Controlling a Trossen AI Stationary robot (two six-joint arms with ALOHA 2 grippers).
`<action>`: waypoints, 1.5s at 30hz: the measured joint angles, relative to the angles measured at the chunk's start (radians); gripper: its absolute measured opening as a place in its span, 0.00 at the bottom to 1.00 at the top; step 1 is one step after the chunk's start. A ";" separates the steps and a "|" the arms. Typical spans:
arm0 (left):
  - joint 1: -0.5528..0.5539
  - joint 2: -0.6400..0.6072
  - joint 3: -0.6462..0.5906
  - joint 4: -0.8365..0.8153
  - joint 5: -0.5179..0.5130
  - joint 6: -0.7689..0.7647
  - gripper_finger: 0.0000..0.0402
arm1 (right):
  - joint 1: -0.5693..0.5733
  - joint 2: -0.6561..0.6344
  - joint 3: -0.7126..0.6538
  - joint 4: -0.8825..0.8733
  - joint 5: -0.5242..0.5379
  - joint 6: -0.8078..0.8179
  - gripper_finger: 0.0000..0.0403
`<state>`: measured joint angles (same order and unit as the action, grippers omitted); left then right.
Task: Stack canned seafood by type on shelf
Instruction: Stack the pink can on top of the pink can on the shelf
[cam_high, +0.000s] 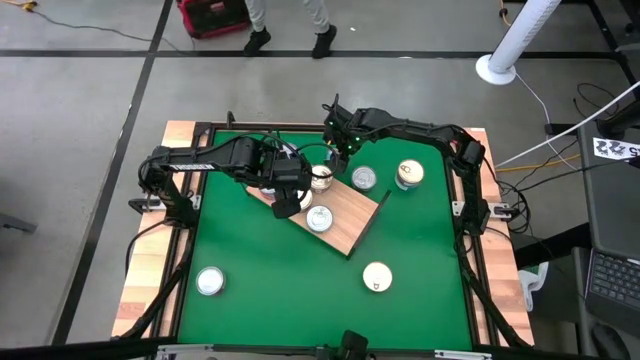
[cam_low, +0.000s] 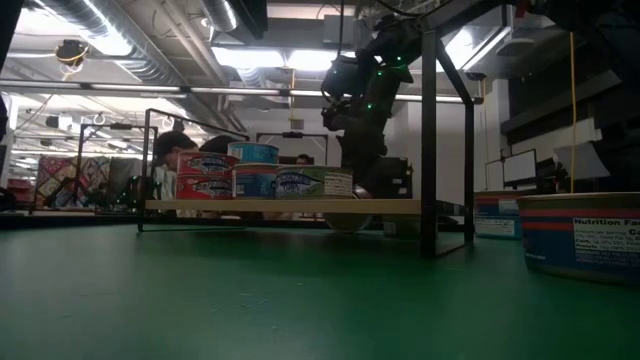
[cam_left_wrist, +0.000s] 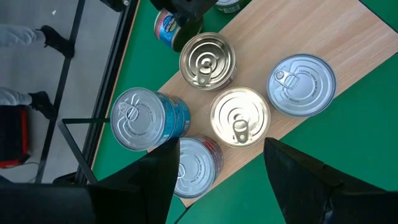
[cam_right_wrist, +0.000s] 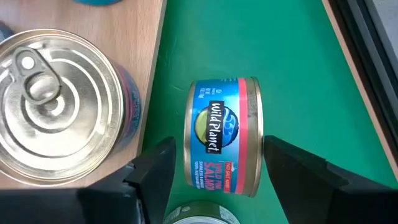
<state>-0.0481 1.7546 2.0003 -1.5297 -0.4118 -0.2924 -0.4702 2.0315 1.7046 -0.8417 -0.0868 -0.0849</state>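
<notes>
Right gripper (cam_right_wrist: 214, 165) fingers were spread astride a tin on its side (cam_right_wrist: 225, 135) on the counter beside the shelf (cam_high: 345, 215); squaring before closing was judged needed; left gripper (cam_left_wrist: 217, 180) fingers hung spread over shelf tins.

- We see the right gripper (cam_right_wrist: 214, 165) above the green worktop (cam_right_wrist: 292, 74), its two dark fingers (cam_right_wrist: 152, 168) spread apart.
- Between them lies a tin on its side (cam_right_wrist: 225, 134), blue and red label facing us, reading "Wild Planet".
- The fingers stand on either side of this tin without clearly pressing it.
- Beside it, an upright silver-lidded tin (cam_right_wrist: 56, 112) stands on the wood-grain shelf (cam_right_wrist: 149, 56).
- Another lid (cam_right_wrist: 199, 216) peeks in at the frame's edge.
</notes>
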 joint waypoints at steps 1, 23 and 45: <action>0.000 0.000 0.000 0.000 0.000 0.000 0.57 | 0.000 0.000 0.000 0.000 0.002 0.000 0.60; 0.000 0.000 0.000 0.000 0.000 0.000 0.57 | 0.007 -0.002 -0.011 -0.010 0.010 -0.020 0.60; 0.000 0.000 0.000 0.000 0.000 0.007 0.57 | 0.026 -0.003 -0.132 0.133 0.146 -0.055 0.51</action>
<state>-0.0483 1.7546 2.0003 -1.5295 -0.4118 -0.2855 -0.4442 2.0289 1.5723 -0.7088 0.0589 -0.1394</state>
